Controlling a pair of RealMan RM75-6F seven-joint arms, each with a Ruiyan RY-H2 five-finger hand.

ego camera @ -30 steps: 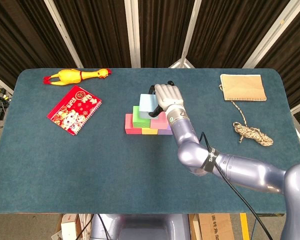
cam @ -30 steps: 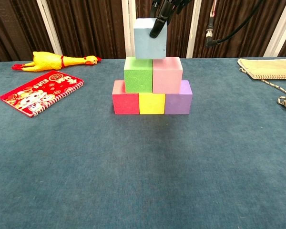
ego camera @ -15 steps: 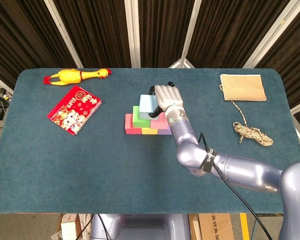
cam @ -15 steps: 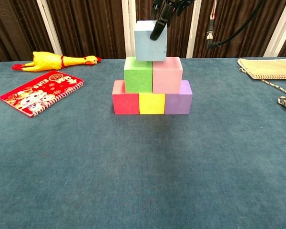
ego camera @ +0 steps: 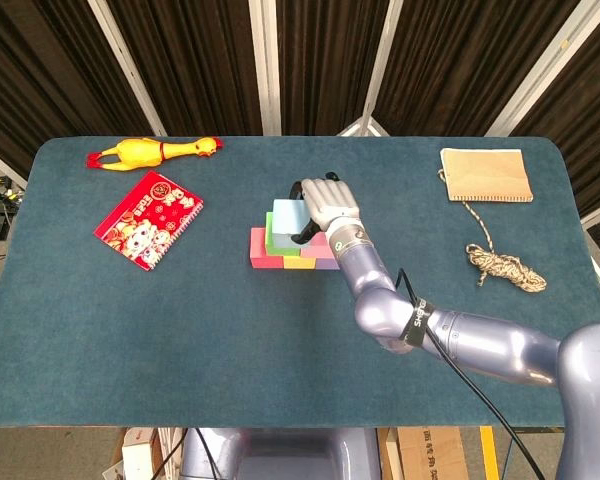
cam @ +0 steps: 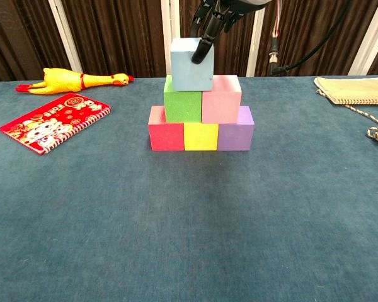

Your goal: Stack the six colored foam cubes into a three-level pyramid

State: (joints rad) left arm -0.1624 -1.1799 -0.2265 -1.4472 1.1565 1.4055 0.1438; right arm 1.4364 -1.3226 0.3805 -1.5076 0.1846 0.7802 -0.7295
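Observation:
The base row holds a red cube [cam: 166, 136], a yellow cube [cam: 200, 136] and a purple cube [cam: 235, 136]. On them stand a green cube [cam: 183, 107] and a pink cube [cam: 222, 100]. My right hand [ego camera: 325, 205] grips a light blue cube [cam: 190, 66] from above, just over the green and pink pair and set a little toward the green side. One dark finger [cam: 201, 47] lies down its front face. Whether the cube touches the pair below I cannot tell. In the head view the hand covers only the right edge of the blue cube [ego camera: 284, 215] and much of the pink one. My left hand is out of both views.
A yellow rubber chicken [cam: 75, 80] and a red notebook [cam: 53, 121] lie at the left. A beige notebook [ego camera: 485, 174] with a coiled rope [ego camera: 505, 265] lies at the right. My right forearm [ego camera: 450, 335] crosses the table's near right part.
My right hand has carried the light blue cube lower, toward the front and slightly left; it now overlaps the tops of the green and pink cubes.

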